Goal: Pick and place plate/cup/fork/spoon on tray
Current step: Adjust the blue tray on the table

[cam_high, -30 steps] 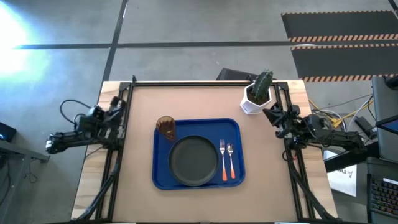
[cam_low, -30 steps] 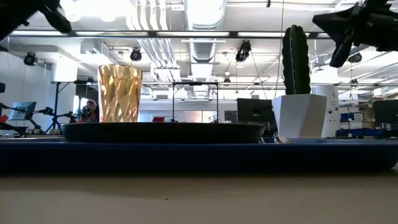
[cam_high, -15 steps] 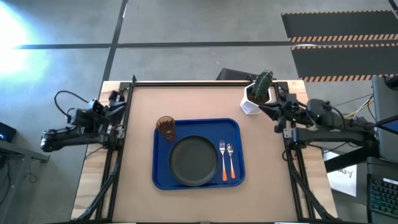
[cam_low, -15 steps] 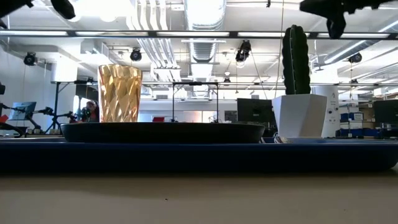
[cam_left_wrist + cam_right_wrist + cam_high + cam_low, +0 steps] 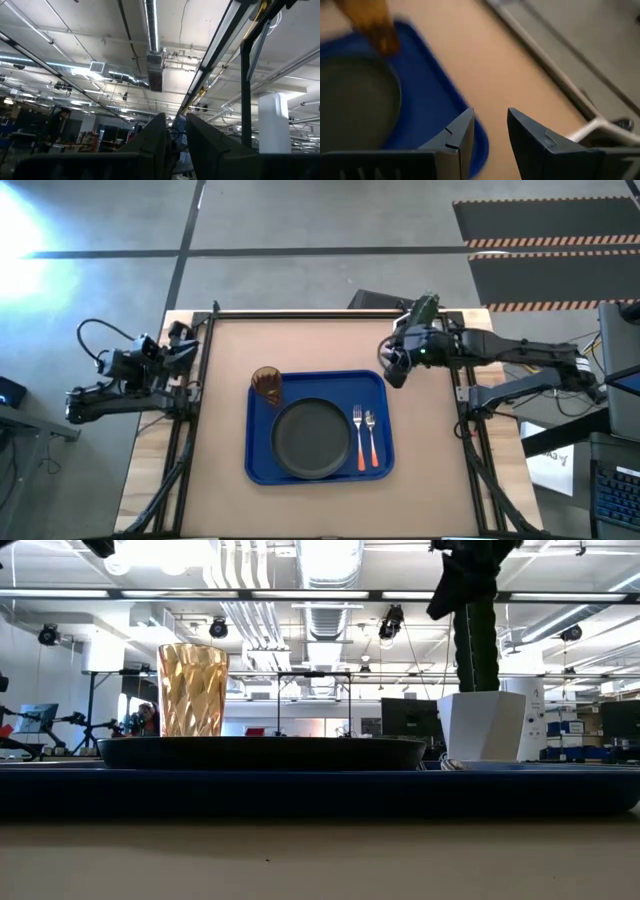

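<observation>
Now the blue tray [image 5: 262,463] on the tan bench [image 5: 230,350] carries the black plate [image 5: 312,438], amber cup [image 5: 266,383] at 10 o'clock, fork [image 5: 357,436] and spoon [image 5: 372,438] at 3. The right hand [image 5: 392,370], empty, fingers apart, hovers above the tray's 1 o'clock corner; the left hand [image 5: 190,343], fingers slightly apart, waits at 9. Grey concrete floor [image 5: 300,220] surrounds.

Bright ceiling strip lights, floor glare upper left, motion-blurred right wrist view

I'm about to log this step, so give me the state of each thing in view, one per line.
plate: flat on the tray, empty.
cup: upright at a tray corner.
fork: lying beside the plate.
spoon: lying beside the fork.
tray: flat on the table.
cactus pot: upright, off the tray.
right gripper: open, empty, over the tray's corner.
left gripper: empty, at the table's edge.
</observation>
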`<act>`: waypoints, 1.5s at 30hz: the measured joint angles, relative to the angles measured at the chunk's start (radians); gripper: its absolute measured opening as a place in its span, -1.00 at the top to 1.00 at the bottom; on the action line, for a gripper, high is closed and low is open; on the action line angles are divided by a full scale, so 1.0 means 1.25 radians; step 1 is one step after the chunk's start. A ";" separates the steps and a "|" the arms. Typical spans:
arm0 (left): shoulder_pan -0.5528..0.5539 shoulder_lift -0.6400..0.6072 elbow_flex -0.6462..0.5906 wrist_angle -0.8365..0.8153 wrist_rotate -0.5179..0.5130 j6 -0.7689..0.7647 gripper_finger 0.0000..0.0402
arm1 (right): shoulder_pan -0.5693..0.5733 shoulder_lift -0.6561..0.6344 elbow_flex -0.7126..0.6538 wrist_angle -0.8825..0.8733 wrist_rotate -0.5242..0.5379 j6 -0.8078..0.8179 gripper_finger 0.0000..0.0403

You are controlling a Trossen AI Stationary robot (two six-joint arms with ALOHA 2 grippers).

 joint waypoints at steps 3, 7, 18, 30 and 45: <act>0.000 -0.014 -0.001 -0.031 0.000 0.000 0.71 | 0.000 0.057 0.060 -0.084 -0.015 0.009 0.49; 0.000 -0.026 -0.001 -0.059 0.000 -0.003 0.71 | 0.000 0.136 0.088 -0.200 -0.038 0.045 0.58; 0.000 -0.039 -0.003 -0.059 0.000 -0.002 0.71 | -0.007 0.279 0.083 -0.163 -0.088 0.030 0.59; 0.000 -0.039 -0.004 -0.060 0.000 -0.002 0.71 | -0.037 0.438 0.090 -0.077 -0.265 -0.020 0.83; 0.000 -0.040 -0.005 -0.079 0.000 -0.001 0.71 | -0.031 0.523 0.010 -0.120 -0.288 0.052 0.96</act>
